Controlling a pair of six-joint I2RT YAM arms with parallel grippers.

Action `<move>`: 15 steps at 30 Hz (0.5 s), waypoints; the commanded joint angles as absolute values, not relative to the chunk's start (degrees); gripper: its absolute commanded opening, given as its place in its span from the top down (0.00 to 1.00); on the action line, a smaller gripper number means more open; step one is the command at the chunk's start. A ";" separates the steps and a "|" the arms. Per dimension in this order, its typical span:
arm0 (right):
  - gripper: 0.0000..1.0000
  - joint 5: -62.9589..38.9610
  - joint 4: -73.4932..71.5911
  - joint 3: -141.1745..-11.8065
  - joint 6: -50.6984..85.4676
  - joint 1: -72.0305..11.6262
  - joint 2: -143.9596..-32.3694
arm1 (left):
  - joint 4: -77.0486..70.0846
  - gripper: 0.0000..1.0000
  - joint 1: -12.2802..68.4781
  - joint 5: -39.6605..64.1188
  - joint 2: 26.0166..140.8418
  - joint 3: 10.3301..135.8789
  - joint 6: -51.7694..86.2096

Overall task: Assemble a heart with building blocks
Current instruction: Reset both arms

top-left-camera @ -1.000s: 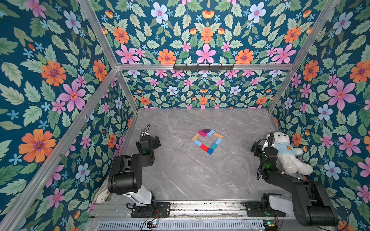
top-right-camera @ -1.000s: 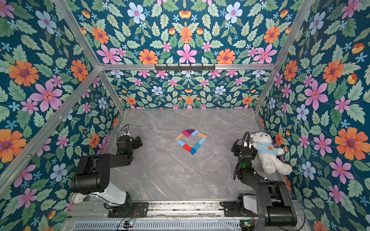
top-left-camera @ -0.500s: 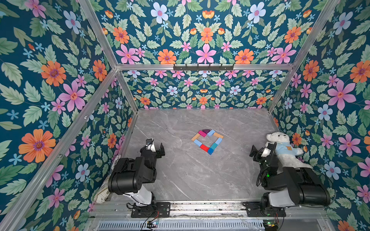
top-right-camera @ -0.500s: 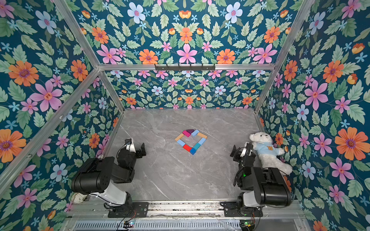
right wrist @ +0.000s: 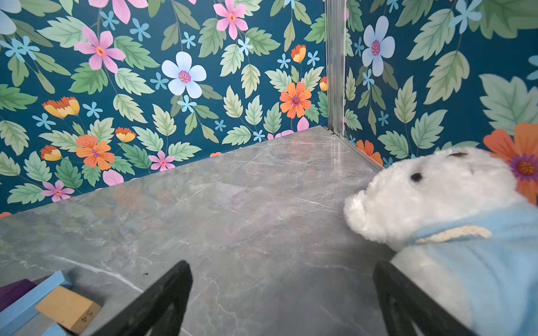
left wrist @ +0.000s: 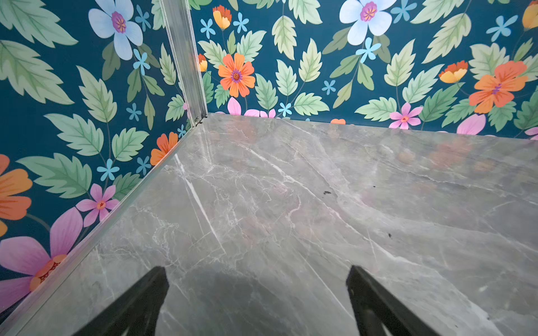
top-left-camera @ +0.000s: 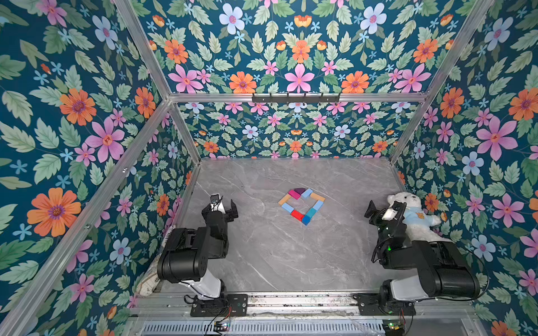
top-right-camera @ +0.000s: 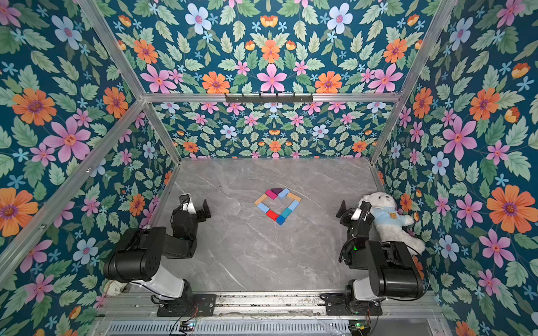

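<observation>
The heart [top-left-camera: 297, 214] [top-right-camera: 272, 214] lies in the middle of the grey table as a hollow outline of building blocks. A purple triangle [top-left-camera: 300, 191] forms its notch and a blue block [top-left-camera: 305, 220] its tip. My left gripper [top-left-camera: 224, 203] [top-right-camera: 196, 203] [left wrist: 257, 270] hovers open and empty near the left wall, well away from the heart. Off to the heart's right, my right gripper [top-left-camera: 384, 208] [top-right-camera: 353, 209] [right wrist: 281, 264] is open and empty. The right wrist view catches a tan block [right wrist: 68, 308], a light blue block [right wrist: 32, 296] and a purple piece [right wrist: 14, 291] at its edge.
A white plush bear [top-left-camera: 413, 215] [top-right-camera: 384, 215] [right wrist: 436, 197] in a light blue shirt lies against the right wall, right beside the right gripper's outer finger. Flowered walls close in the table [top-left-camera: 276, 256] on three sides. Both arm bases stand at the front rail.
Both arms have raised their grippers slightly. The grippers stayed open and the heart has not moved.
</observation>
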State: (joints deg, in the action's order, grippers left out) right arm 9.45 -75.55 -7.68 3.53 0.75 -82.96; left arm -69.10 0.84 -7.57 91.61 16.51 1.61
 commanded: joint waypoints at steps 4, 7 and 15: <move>0.01 9.66 -76.36 -7.74 3.08 0.70 -82.97 | -69.30 0.00 0.88 -8.17 91.44 16.35 1.58; 0.01 9.26 -75.93 -8.15 2.99 0.70 -83.06 | -69.35 0.00 0.88 -8.17 91.41 16.35 1.54; 0.01 9.31 -76.20 -7.87 2.99 0.70 -82.97 | -69.43 0.00 0.88 -8.12 91.41 16.35 1.54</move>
State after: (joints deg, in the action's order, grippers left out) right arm 9.32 -75.13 -7.86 3.40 0.75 -82.98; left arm -69.10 0.89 -7.64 91.57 16.36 1.58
